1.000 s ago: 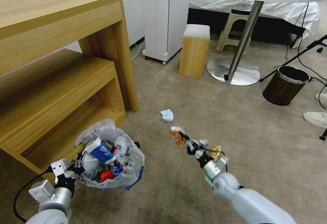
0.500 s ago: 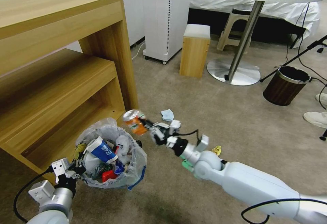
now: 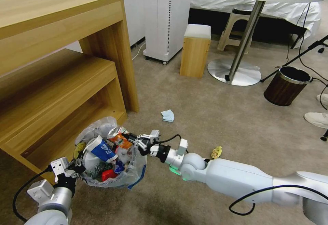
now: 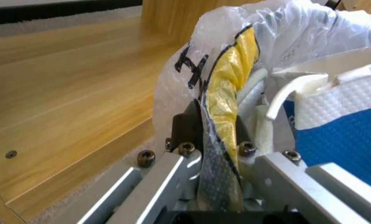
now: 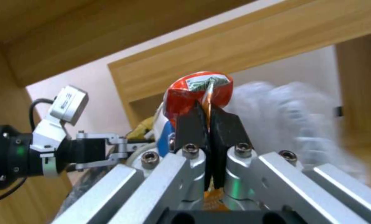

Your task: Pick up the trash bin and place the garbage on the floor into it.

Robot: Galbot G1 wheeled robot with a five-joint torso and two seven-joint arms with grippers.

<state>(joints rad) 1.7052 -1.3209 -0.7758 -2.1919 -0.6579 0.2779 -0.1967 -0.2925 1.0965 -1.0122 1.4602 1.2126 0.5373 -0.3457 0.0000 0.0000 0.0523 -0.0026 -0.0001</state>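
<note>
The trash bin (image 3: 135,170), lined with a crinkly whitish bag, stands low beside the wooden shelf and holds a blue-white cup (image 3: 102,151) and other litter. My left gripper (image 3: 77,166) is shut on the bin's near rim; in the left wrist view its jaws (image 4: 214,124) pinch bag (image 4: 285,37) and a yellow wrapper (image 4: 229,81). My right gripper (image 3: 133,140) reaches across the bin's mouth, shut on a crushed orange-red can (image 3: 119,139), also seen in the right wrist view (image 5: 197,90) between closed fingers (image 5: 191,124). Blue paper (image 3: 167,115) and a yellow wrapper (image 3: 216,152) lie on the carpet.
The wooden shelf unit (image 3: 61,64) rises right behind the bin. Farther off are a wooden stool (image 3: 195,50), a white appliance (image 3: 167,16), a round table's base (image 3: 234,73) and a brown bin (image 3: 286,85). A person's shoes (image 3: 316,119) are at the right edge.
My right arm has swung left with the can, from above the open carpet to over the bin's mouth. The left gripper keeps its hold on the rim.
</note>
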